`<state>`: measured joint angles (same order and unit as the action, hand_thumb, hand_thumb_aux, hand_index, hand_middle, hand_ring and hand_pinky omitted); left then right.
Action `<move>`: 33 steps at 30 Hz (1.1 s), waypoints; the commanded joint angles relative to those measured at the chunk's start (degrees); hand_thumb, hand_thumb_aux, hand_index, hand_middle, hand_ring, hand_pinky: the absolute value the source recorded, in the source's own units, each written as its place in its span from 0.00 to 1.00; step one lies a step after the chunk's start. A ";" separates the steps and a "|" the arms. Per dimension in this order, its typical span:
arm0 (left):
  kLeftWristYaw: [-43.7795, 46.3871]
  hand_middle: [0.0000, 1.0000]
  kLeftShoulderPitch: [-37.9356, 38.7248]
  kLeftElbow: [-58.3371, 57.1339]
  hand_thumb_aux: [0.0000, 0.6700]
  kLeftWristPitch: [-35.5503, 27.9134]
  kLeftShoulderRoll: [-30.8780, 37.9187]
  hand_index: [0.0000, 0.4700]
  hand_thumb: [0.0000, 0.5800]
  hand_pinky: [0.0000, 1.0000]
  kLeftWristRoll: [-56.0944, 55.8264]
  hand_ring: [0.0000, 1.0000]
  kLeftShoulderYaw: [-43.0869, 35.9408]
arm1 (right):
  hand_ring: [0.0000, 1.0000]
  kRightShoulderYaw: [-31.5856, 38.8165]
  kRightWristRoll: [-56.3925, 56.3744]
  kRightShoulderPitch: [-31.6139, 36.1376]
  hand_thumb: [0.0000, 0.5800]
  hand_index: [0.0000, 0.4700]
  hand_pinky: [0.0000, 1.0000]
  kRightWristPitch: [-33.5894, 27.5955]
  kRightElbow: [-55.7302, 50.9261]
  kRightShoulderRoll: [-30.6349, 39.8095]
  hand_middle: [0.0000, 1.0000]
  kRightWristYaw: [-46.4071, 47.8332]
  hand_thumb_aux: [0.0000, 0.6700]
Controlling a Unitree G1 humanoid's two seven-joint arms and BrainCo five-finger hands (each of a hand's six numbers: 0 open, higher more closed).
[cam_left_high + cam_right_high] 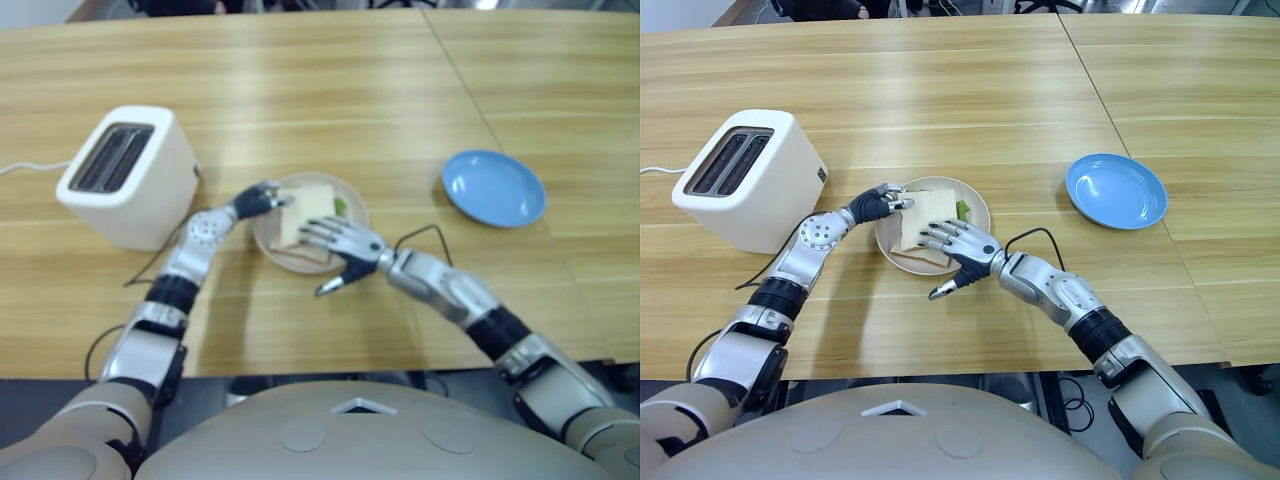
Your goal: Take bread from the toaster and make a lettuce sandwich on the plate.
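- Table: a wood-grain top. A seam runs from the far edge toward the near edge, right of centre.
- Toaster: white, standing upright in the left part of the table, well back from the near edge. Its two slots face up and look dark inside; no bread is seen standing out of them. A pale cord runs from it to the table's left edge.
- Plate: beige and round, near the middle of the table, closer to the near edge than the far one and just right of the toaster.
- Bread: two slices are stacked on the plate. The top slice is pale and covers most of the stack. The brown crust of the bottom slice shows along the near side.
- Lettuce: a green strip showing at the right edge of the stack, between the slices, within the plate's rim.
- Left hand: at the plate's left rim, fingers curled closed on the far-left corner of the top slice.
- Right hand: over the near-right part of the plate, fingers spread wide and gripping nothing. The fingertips lie over the near-right part of the top slice, and the thumb points toward the table's near edge.
- Blue plate: in the right part of the table, well apart from the beige plate and from both hands.
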<state>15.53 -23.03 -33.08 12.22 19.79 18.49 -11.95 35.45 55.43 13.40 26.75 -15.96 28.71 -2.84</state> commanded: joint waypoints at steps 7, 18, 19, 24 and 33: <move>-25.58 0.00 0.13 13.74 0.00 -4.81 6.69 0.00 0.00 0.00 18.33 0.00 2.67 | 0.00 4.23 1.39 -3.38 0.00 0.00 0.00 -2.17 -9.26 1.04 0.00 6.42 0.00; -7.58 1.00 10.05 25.59 1.00 2.56 5.19 0.98 1.00 1.00 -5.97 1.00 6.38 | 1.00 -12.53 -8.74 -6.29 1.00 0.98 1.00 5.69 14.33 2.21 1.00 -13.44 1.00; -5.25 1.00 11.50 28.45 1.00 2.44 5.77 0.98 1.00 1.00 -9.58 1.00 7.70 | 1.00 -15.92 -11.30 -7.32 1.00 0.98 1.00 6.74 17.99 2.47 1.00 -14.90 1.00; 1.73 1.00 17.71 41.65 1.00 1.23 10.69 0.98 1.00 1.00 -22.51 1.00 17.41 | 1.00 -29.42 -18.55 -13.08 1.00 0.98 1.00 8.60 30.86 3.49 1.00 -16.71 1.00; 21.64 1.00 37.32 53.69 1.00 -1.10 25.51 0.98 1.00 1.00 -27.81 1.00 21.58 | 1.00 -27.15 -24.18 -22.70 1.00 0.98 1.00 2.11 28.47 8.50 1.00 4.98 1.00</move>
<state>32.75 12.00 20.21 11.74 43.53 -11.37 11.60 5.24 32.45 -7.70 30.85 15.14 36.31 -4.76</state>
